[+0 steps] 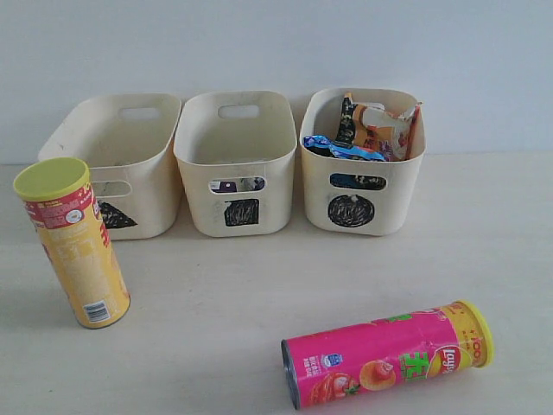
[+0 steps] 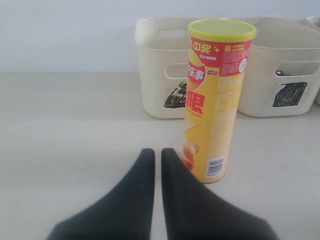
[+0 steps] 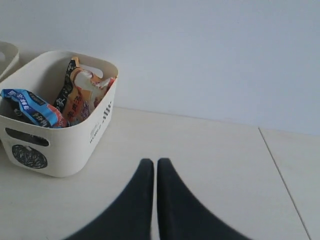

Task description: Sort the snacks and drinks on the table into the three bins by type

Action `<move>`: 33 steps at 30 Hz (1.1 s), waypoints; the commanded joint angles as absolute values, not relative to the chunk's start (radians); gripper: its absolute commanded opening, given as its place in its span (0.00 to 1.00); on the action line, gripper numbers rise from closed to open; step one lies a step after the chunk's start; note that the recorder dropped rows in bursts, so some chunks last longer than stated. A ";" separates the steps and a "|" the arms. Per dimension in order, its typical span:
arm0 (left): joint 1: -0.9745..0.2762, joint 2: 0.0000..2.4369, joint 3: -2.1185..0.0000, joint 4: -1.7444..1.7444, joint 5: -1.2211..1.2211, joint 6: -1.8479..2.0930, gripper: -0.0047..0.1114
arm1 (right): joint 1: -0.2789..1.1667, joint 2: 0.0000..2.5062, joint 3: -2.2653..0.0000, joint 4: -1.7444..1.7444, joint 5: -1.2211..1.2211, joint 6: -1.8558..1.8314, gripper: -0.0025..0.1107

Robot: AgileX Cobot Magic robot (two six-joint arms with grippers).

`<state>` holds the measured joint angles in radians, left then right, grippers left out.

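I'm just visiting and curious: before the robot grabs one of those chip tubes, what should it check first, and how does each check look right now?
1. The yellow tube stands upright: ok.
2. The left tool is open enough for it: not ok, fingers shut together.
3. The triangle bin has room: ok, looks empty.
4. The pink tube is stable: not ok, it lies on its side and might roll.
5. The right tool faces the pink tube: not ok, its camera shows only the circle bin.

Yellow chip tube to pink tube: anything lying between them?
No: the exterior view shows only bare table between the standing yellow tube and the pink tube on its side.
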<state>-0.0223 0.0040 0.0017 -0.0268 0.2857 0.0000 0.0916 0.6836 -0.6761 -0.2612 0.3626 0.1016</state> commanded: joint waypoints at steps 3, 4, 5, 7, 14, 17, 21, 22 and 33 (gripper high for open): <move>-0.021 0.000 0.000 -0.029 0.279 -0.008 0.08 | 0.089 0.530 -0.492 -0.271 0.253 0.046 0.02; -0.021 0.000 0.000 -0.029 0.279 -0.008 0.08 | 0.089 0.506 -0.464 -0.271 0.248 0.046 0.02; -0.021 0.000 0.000 -0.029 0.279 -0.008 0.08 | 0.089 0.483 -0.437 -0.271 0.243 0.046 0.02; -0.021 0.000 0.000 -0.029 0.279 -0.008 0.08 | 0.089 0.445 -0.395 -0.268 0.243 0.051 0.02; -0.021 0.000 0.000 -0.029 0.279 -0.008 0.08 | 0.089 0.323 -0.293 -0.264 0.243 0.081 0.02; -0.021 0.000 0.000 -0.029 0.277 -0.008 0.08 | 0.084 0.272 -0.263 -0.259 0.252 0.086 0.02; -0.021 0.000 0.000 -0.029 0.277 -0.008 0.08 | 0.040 0.196 -0.219 -0.240 0.270 0.088 0.02; -0.021 0.000 0.000 -0.029 0.277 -0.008 0.08 | 0.028 0.182 -0.211 -0.240 0.270 0.088 0.02; -0.021 0.000 0.000 -0.029 0.279 -0.008 0.08 | 0.009 0.128 -0.168 -0.234 0.297 0.088 0.02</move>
